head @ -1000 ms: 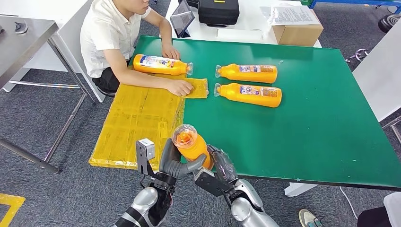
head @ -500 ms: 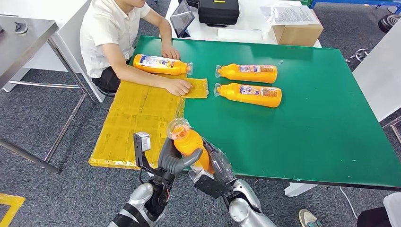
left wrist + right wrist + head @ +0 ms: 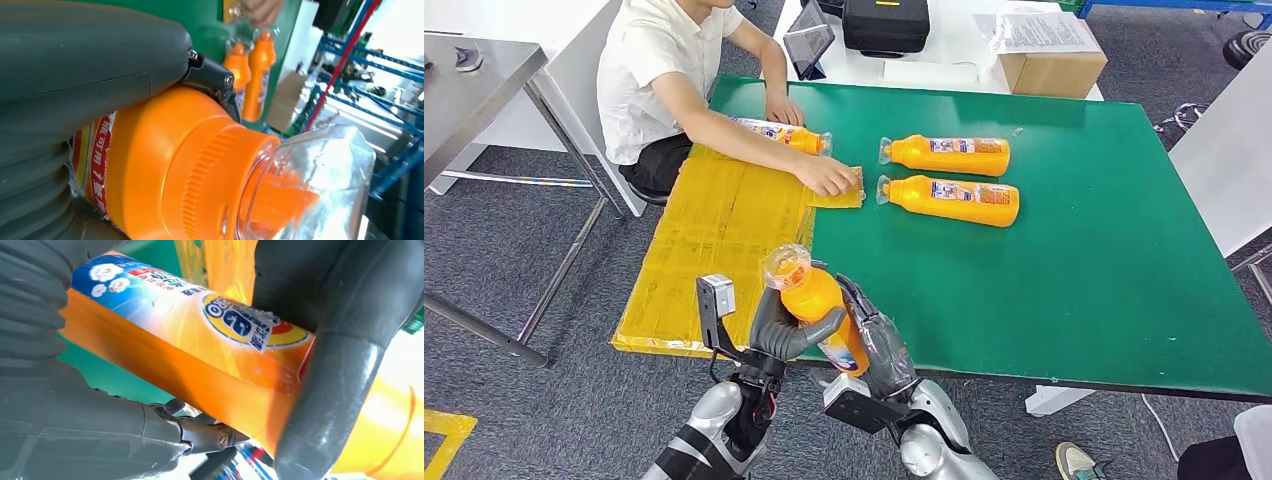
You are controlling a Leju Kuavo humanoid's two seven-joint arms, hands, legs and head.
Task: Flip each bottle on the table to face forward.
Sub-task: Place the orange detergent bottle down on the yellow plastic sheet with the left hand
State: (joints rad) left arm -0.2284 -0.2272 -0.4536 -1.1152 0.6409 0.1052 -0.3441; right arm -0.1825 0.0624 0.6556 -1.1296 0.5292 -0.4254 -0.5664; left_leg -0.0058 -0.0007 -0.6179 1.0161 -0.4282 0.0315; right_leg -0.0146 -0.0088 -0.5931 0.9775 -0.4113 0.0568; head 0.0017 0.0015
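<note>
The left hand (image 3: 786,335) wraps its thumb and fingers around the upper body of an orange detergent bottle (image 3: 819,310), gripping it just below the clear cap (image 3: 786,267), while the right hand (image 3: 876,345) is open beside the same bottle on the other side, lower down along its body. Held by the left hand alone, the bottle is lifted off the surface at the near edge of the green table (image 3: 1074,290), tilted with its cap pointing up and away toward the yellow mat (image 3: 714,250). In the left wrist view the ribbed orange neck and the transparent cap fill the foreground, and the thick grey finger lies across the bottle's shoulder. In the right wrist view the blue, white and red label (image 3: 200,320) faces the camera, with dark fingers (image 3: 320,390) curled across the bottle over the end of that label. Farther out on the green table, two more orange bottles lie on their sides, one behind the other (image 3: 946,154) (image 3: 950,199), caps pointing toward the mat. A seated person in a white shirt (image 3: 659,75) leans over the far end of the mat, one hand (image 3: 827,176) resting on a small yellow sheet (image 3: 839,190), with a fourth bottle (image 3: 782,134) lying just behind the forearm. A cardboard box (image 3: 1049,55) stands on a white table beyond the green table.
</note>
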